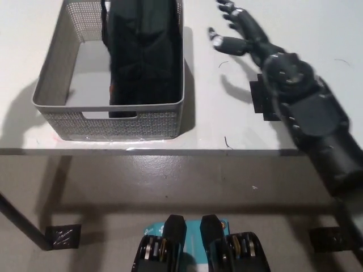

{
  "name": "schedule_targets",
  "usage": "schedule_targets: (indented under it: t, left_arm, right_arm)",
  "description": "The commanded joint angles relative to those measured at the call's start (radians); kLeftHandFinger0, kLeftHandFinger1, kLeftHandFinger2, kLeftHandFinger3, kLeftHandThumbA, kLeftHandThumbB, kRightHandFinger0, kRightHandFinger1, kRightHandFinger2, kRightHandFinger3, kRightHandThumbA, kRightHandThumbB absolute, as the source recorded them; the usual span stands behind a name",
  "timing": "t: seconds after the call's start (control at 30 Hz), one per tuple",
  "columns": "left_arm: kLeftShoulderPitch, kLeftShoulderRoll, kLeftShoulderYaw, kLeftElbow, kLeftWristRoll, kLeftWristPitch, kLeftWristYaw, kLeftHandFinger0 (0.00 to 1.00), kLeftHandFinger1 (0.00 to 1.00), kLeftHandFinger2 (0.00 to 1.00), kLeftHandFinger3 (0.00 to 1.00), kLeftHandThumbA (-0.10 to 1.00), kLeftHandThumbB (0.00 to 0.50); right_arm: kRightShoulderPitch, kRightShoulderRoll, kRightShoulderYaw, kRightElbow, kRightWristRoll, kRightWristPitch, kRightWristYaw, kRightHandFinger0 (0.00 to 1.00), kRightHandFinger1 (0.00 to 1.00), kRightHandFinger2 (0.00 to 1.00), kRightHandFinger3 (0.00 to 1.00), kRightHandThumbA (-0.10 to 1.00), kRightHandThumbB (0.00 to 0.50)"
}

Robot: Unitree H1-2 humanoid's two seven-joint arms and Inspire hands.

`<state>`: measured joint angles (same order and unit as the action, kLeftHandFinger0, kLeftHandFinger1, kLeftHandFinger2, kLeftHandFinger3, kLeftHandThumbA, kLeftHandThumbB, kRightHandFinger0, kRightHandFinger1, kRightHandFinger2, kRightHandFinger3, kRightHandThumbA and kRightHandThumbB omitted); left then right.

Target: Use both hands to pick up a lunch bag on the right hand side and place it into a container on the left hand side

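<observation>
Well left of our right hand [241, 31], fingers spread and empty, the lunch bag [144, 54] stands inside the container [113, 122]; soft, light fabric, we'd grip its sides.

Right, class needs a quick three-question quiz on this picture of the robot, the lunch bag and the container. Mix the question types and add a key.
1. True or false: the black lunch bag lies inside the grey mesh container.
2. The right hand is: A) shut on the bag, B) open above the table, C) out of view.
3. Fill in: the patch of black tape on the table lies to the ____ of the container, as the picture shows it.

Key: 1 true; 2 B; 3 right. The left hand is not in view.
</observation>
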<state>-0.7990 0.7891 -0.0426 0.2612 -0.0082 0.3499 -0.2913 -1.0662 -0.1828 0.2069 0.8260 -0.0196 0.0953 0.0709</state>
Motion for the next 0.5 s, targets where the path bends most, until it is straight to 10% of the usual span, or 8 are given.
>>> schedule_targets:
  t: [0.0, 0.27, 0.43, 0.47]
  left_arm:
    - [0.007, 0.083, 0.026, -0.091, -0.011, -0.047, -0.084, 1.0, 1.0, 1.0, 1.0, 1.0, 0.176]
    - [0.083, 0.145, 0.091, -0.204, -0.045, -0.01, -0.12, 1.0, 1.0, 1.0, 1.0, 1.0, 0.168]
    - [0.125, 0.104, 0.133, -0.361, -0.078, 0.052, -0.112, 1.0, 1.0, 1.0, 1.0, 1.0, 0.169]
    - [0.155, 0.082, 0.155, -0.422, -0.106, 0.059, -0.106, 1.0, 1.0, 1.0, 1.0, 1.0, 0.195]
  right_arm:
    - [0.009, -0.057, -0.016, -0.143, -0.006, 0.093, 0.083, 1.0, 1.0, 1.0, 1.0, 0.42, 0.009]
    - [0.136, -0.139, -0.055, -0.332, 0.001, 0.134, 0.11, 1.0, 1.0, 1.0, 1.0, 0.53, 0.0]
    - [0.237, -0.156, -0.1, -0.514, 0.025, 0.136, 0.108, 1.0, 1.0, 1.0, 1.0, 0.8, 0.013]
    - [0.28, -0.144, -0.135, -0.598, 0.06, 0.136, 0.101, 1.0, 1.0, 1.0, 1.0, 1.0, 0.101]
